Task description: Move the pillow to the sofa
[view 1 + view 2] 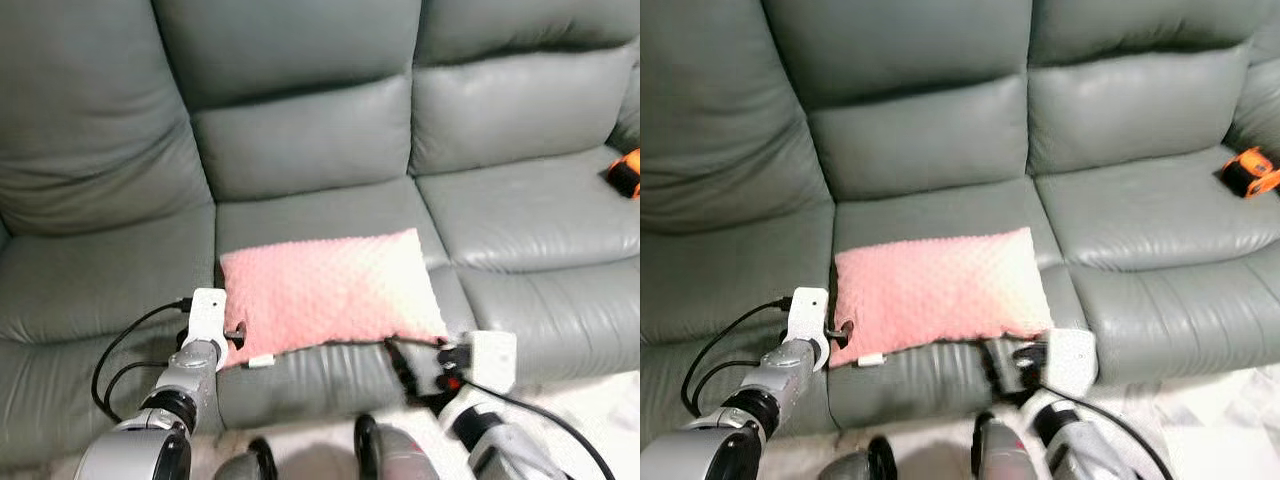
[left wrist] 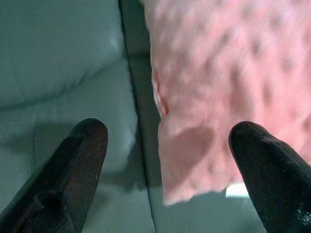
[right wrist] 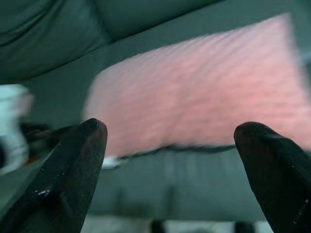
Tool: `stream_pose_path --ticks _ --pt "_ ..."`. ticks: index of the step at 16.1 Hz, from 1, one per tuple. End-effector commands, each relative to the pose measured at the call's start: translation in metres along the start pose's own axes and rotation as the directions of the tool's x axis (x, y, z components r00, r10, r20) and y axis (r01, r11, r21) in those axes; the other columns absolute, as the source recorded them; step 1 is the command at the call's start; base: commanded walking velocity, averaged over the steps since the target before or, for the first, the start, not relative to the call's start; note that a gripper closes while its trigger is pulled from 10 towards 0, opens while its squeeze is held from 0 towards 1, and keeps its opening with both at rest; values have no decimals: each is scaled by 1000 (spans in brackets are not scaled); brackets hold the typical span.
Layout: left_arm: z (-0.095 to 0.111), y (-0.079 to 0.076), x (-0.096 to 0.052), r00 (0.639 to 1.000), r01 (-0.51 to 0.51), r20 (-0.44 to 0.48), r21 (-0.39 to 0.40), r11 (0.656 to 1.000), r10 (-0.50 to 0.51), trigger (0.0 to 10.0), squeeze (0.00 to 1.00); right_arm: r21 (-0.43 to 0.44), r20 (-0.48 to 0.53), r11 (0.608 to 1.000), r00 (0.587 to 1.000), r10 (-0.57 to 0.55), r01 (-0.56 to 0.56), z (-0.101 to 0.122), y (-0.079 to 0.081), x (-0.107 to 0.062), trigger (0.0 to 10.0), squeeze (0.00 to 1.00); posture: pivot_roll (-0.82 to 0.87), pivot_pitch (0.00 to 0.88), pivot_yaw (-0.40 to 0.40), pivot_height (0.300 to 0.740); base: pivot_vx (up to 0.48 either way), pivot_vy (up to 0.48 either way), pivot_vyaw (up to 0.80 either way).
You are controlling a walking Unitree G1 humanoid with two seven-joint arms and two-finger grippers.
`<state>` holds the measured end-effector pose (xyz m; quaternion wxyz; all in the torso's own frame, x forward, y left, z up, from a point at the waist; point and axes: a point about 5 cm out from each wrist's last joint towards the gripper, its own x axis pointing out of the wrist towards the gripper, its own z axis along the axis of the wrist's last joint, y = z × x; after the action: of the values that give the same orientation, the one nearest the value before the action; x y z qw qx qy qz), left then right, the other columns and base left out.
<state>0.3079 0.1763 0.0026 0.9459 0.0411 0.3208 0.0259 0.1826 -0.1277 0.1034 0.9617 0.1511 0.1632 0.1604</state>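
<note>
Right hand (image 1: 420,362) blurred below pillow (image 1: 330,290)

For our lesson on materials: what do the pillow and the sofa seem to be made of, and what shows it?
Pillow: soft pink plush fabric, probably; its surface is matte with raised dots. Sofa: grey leather or imitation, I cannot tell which; smooth, with a faint sheen and creases.

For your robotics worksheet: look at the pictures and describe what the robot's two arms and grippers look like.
Both arms are silver with black joint rings. Each wrist carries a white block with black cables looping from it. The left gripper and right gripper each have two long, black, round-tipped fingers.
</note>
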Motion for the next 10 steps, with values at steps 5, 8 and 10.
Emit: stream_pose_path --ticks 5,8,10 --pt "-17 -7 -2 998 -19 -62 84 996 25 10000 0 15 -131 1000 991 12 -10 -13 8 -15 10000 0 -418 431 57 740 0 0 0" --pt "-1 -2 0 995 -98 3 41 994 97 10000 0 18 -101 1000 995 7 -5 -6 11 -17 10000 0 -425 441 65 740 0 0 0" --pt "18 -6 1 996 -68 58 -39 997 70 10000 0 23 -106 1000 994 6 -3 -8 11 -19 10000 0 -418 444 66 740 0 0 0"
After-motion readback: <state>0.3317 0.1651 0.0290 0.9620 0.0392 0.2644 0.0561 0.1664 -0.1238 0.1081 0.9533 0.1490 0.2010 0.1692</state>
